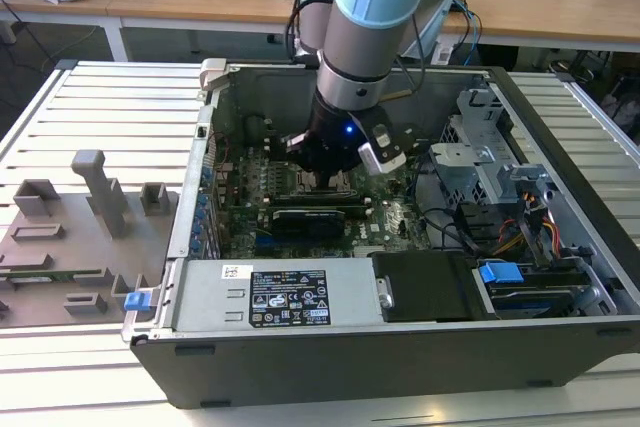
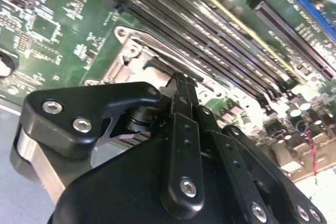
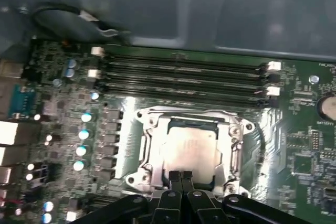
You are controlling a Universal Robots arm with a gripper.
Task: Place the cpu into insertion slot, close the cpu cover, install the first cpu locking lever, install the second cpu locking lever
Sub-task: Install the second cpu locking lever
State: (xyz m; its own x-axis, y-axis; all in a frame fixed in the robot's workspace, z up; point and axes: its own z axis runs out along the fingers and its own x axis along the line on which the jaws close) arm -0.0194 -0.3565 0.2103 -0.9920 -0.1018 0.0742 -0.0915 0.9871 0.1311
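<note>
The cpu (image 3: 188, 148) is seen lying flat, metal top upward, inside the insertion slot (image 3: 140, 149) on the green motherboard (image 3: 299, 145), framed by the cpu cover (image 3: 233, 145). The gripper (image 3: 181, 173) is positioned at the socket's edge, its 2 fingers (image 3: 174, 178) pressed together, nothing grasped.

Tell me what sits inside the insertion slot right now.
In the first wrist view the cpu lies in the insertion slot, its silvery top showing through the cpu cover. The claw hides its near edge.
</note>
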